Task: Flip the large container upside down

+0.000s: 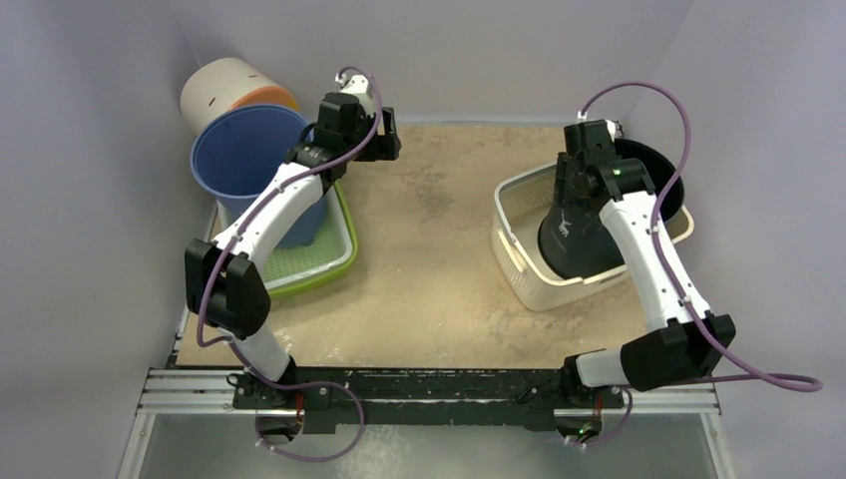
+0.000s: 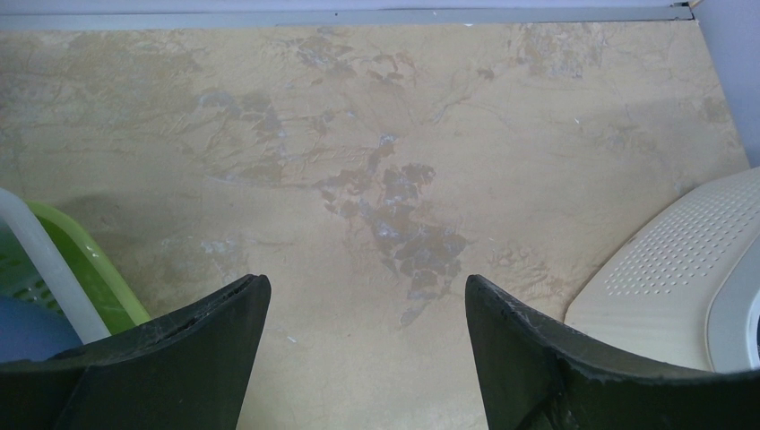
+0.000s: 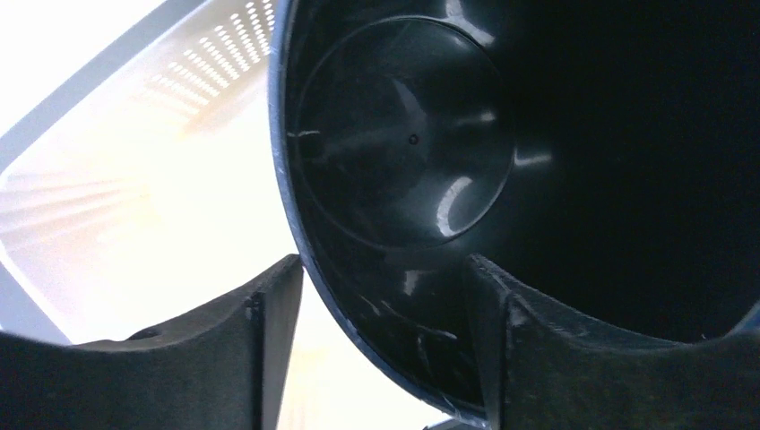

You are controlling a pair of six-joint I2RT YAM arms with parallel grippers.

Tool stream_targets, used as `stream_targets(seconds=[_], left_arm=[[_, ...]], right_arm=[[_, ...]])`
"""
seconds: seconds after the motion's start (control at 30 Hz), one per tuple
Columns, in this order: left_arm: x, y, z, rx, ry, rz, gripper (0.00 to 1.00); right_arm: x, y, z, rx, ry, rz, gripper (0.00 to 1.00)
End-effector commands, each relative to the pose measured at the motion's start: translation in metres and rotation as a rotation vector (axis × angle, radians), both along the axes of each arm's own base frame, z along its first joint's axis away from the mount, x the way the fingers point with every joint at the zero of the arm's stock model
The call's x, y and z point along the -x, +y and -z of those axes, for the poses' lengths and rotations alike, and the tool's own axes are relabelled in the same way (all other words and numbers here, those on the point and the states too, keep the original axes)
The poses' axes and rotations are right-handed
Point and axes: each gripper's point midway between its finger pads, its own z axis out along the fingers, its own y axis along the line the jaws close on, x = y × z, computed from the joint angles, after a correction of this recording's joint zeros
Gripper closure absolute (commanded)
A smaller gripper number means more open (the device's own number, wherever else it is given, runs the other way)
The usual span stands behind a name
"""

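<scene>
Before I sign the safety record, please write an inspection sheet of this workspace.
Surface: tan table, worn patches.
Job's things: black bucket lies tilted in white basket, not upside down.
Clutter: blue bucket upright in green tray; cream bucket and orange bucket behind it.
Grippers: left gripper open over bare table; right gripper open, jaws astride the black bucket's rim.
Cables: purple cables loop above both arms; one trails off the right side.
Surroundings: grey walls; nothing else seen.

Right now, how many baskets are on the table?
2: a green basket at the left, under the blue bucket, and a white basket at the right, holding the black bucket. The buckets could hide more.
</scene>
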Motion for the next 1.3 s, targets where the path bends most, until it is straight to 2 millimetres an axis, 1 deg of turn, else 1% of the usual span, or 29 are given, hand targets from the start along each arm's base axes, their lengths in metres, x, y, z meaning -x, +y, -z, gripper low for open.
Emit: stream_targets(seconds=[0.0, 0.07, 0.1, 0.17, 0.2, 0.23, 0.27, 0.33, 0.43, 0.57, 0.6, 0.77, 0.8, 0.83, 0.9, 1.0, 1.03, 1.07, 1.1, 1.13, 1.2, 1.27], left_arm=[[-0.004, 0.001, -0.023, 0.000, -0.079, 0.018, 0.20], [-0.004, 0.002, -0.021, -0.008, -0.076, 0.015, 0.20], [-0.005, 0.002, -0.020, -0.012, -0.075, 0.014, 0.20], [-0.006, 0.002, -0.018, -0.014, -0.072, 0.011, 0.20], [-0.006, 0.002, -0.018, -0.014, -0.073, 0.012, 0.20], [-0.006, 0.002, -0.018, -0.012, -0.072, 0.012, 0.20], [-0.006, 0.001, -0.018, -0.011, -0.073, 0.012, 0.20], [-0.007, 0.002, -0.020, -0.013, -0.075, 0.012, 0.20], [-0.008, 0.003, -0.023, -0.020, -0.084, 0.008, 0.20], [-0.009, 0.006, -0.025, -0.031, -0.089, 0.001, 0.20], [-0.009, 0.006, -0.024, -0.032, -0.088, -0.001, 0.20], [-0.009, 0.007, -0.028, -0.031, -0.094, 0.001, 0.20], [-0.008, 0.008, -0.028, -0.033, -0.095, 0.001, 0.20], [-0.008, 0.008, -0.030, -0.033, -0.097, 0.002, 0.20], [-0.008, 0.011, -0.030, -0.035, -0.098, -0.001, 0.20], [-0.009, 0.012, -0.032, -0.031, -0.098, 0.002, 0.20], [-0.009, 0.013, -0.032, -0.030, -0.098, 0.001, 0.20], [-0.009, 0.014, -0.032, -0.030, -0.098, 0.001, 0.20], [-0.009, 0.015, -0.031, -0.030, -0.096, 0.000, 0.20], [-0.009, 0.016, -0.031, -0.031, -0.094, -0.003, 0.20], [-0.009, 0.017, -0.030, -0.027, -0.092, -0.006, 0.19], [-0.008, 0.016, -0.029, -0.024, -0.089, -0.004, 0.20]], right_arm=[[-0.011, 0.010, 0.001, -0.032, -0.038, -0.061, 0.49], [-0.013, 0.012, 0.004, -0.037, -0.029, -0.074, 0.73], [-0.013, 0.013, 0.006, -0.037, -0.023, -0.075, 0.80], [-0.014, 0.012, 0.009, -0.029, -0.017, -0.075, 0.86], [-0.015, 0.011, 0.011, -0.023, -0.015, -0.073, 0.95], [-0.017, 0.011, 0.009, -0.023, -0.021, -0.073, 1.00], [-0.019, 0.011, 0.006, -0.022, -0.031, -0.072, 1.00], [-0.024, 0.008, -0.007, -0.006, -0.064, -0.062, 1.00], [-0.036, 0.004, -0.044, 0.021, -0.156, -0.057, 1.00], [-0.051, 0.005, -0.095, 0.026, -0.266, -0.070, 1.00], [-0.056, 0.005, -0.104, 0.027, -0.279, -0.071, 1.00], [-0.065, 0.003, -0.170, 0.045, -0.394, -0.075, 1.00], [-0.063, 0.002, -0.198, 0.046, -0.451, -0.077, 1.00], [-0.064, 0.001, -0.208, 0.051, -0.469, -0.073, 1.00], [-0.061, 0.007, -0.227, 0.001, -0.542, -0.084, 1.00], [-0.055, 0.009, -0.245, -0.024, -0.595, -0.088, 1.00], [-0.052, 0.011, -0.254, -0.035, -0.628, -0.107, 1.00], [-0.048, 0.016, -0.264, -0.054, -0.673, -0.137, 1.00], [-0.044, 0.020, -0.279, -0.077, -0.737, -0.164, 1.00], [-0.039, 0.024, -0.299, -0.102, -0.827, -0.185, 1.00], [-0.027, 0.026, -0.327, -0.128, -0.951, -0.209, 1.00], [-0.022, 0.033, -0.341, -0.141, -1.014, -0.256, 1.00]])
